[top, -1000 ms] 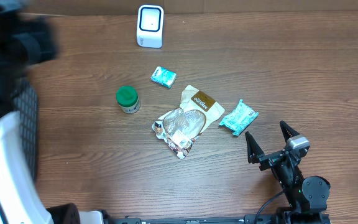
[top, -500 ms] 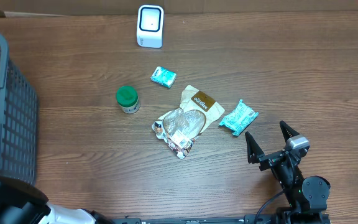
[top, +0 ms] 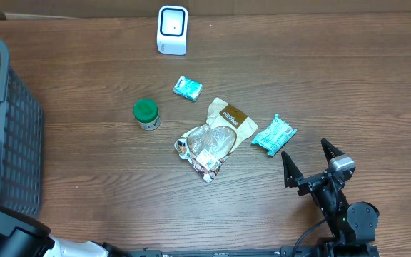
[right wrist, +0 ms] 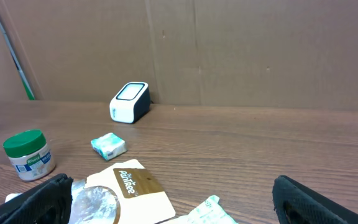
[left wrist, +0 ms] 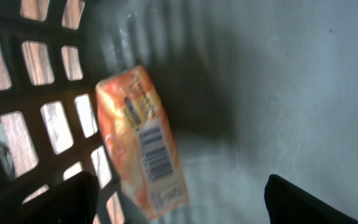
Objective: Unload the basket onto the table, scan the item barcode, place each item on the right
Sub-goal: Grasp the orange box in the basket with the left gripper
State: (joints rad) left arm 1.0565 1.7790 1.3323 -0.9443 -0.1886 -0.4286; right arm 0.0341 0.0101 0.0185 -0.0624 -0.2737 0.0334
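Looking down on a wooden table [top: 84,185] w/ two robot arms. A grey mesh basket [top: 9,121] sits at the far L edge. The L wrist view looks into it: an orange carton [left wrist: 140,140], barcode face showing, lies tilted on the basket floor beside the slotted wall. It's blurred, so can't tell if it has settled. L gripper [left wrist: 180,180] hangs over it, fingers [left wrist: 61,199] spread wide, grasping nothing. R gripper [top: 305,150] sits near the front R of the table, fingers also spread and empty, pointing toward the items.

A white scanner [top: 172,30] stands at back centre, dark window on top. Btwn it and R gripper, well apart from the basket, lie a small teal packet [top: 188,88], a green-lidded jar [top: 146,113], a brown-and-clear pouch [top: 215,138] and a larger teal packet [top: 274,134]. The larger one is just beside the pouch and nearest R gripper.

Judgement: carton looks done, w/ four items left to scan.

Risks:
- L fingers look to be inside the basket near its wall, so a careless lift could snag the mesh and drag or tip it.
- R gripper reaching for the nearest packet could shove it into the pouch.
- The pouch is crinkly and shiny. A pinch may slip, and glare or creases could stop the code reading.
- No barcode shows on any table item, so one may reach the scanner wrong face down.
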